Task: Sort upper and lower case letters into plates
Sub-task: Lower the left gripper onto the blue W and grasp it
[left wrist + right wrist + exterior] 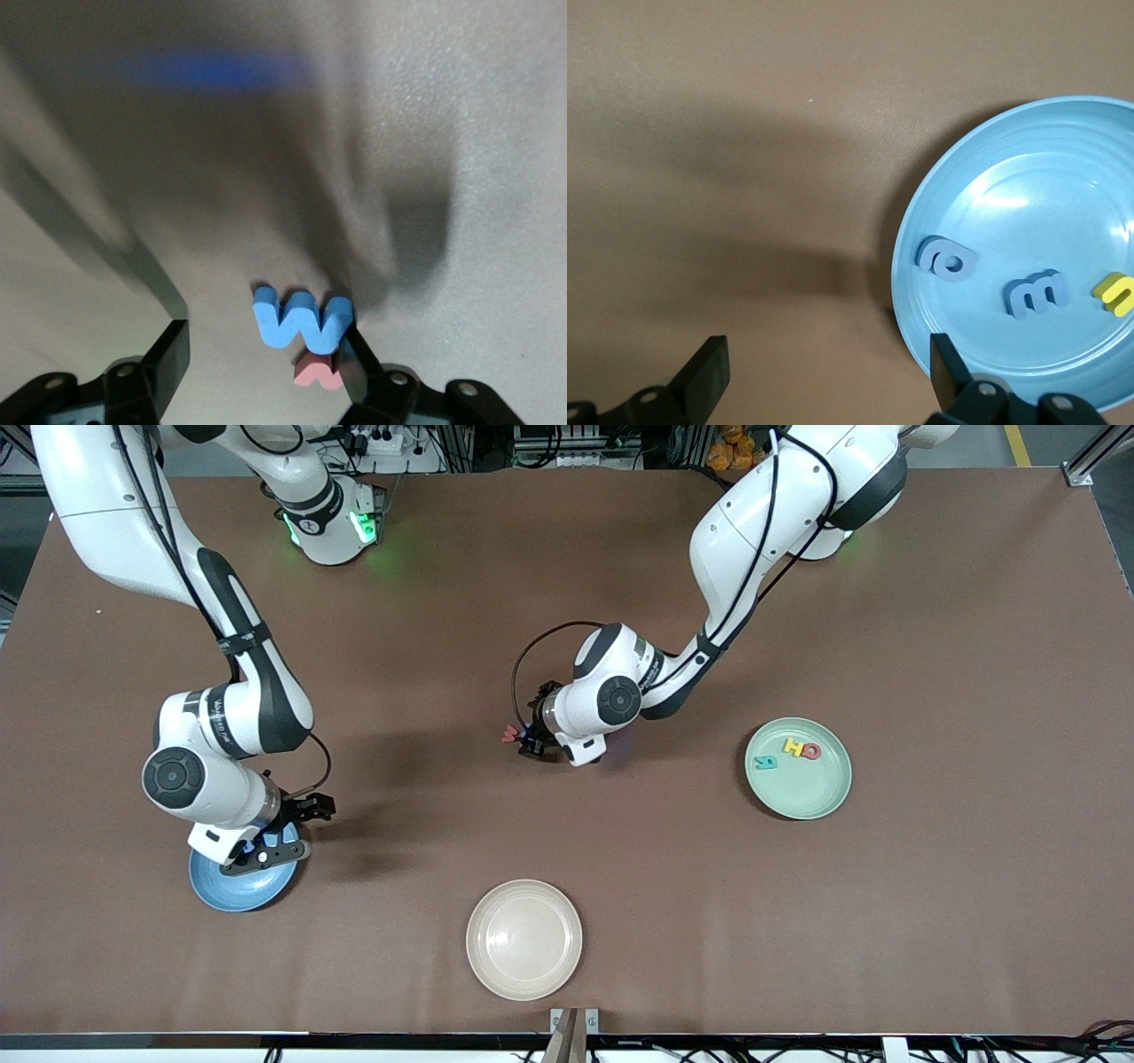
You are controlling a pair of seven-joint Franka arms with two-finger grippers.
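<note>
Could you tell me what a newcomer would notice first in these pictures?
Probably the left gripper low at mid-table, fingers either side of a blue W with a red letter beside it. Next, the green plate holding three letters at the left arm's end, and the right gripper open over the blue plate.

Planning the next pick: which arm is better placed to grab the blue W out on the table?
Left. The left pincer already straddles the blue W, fingers apart. The right pincer hangs open over the blue plate's rim, toward the right arm's end.
</note>
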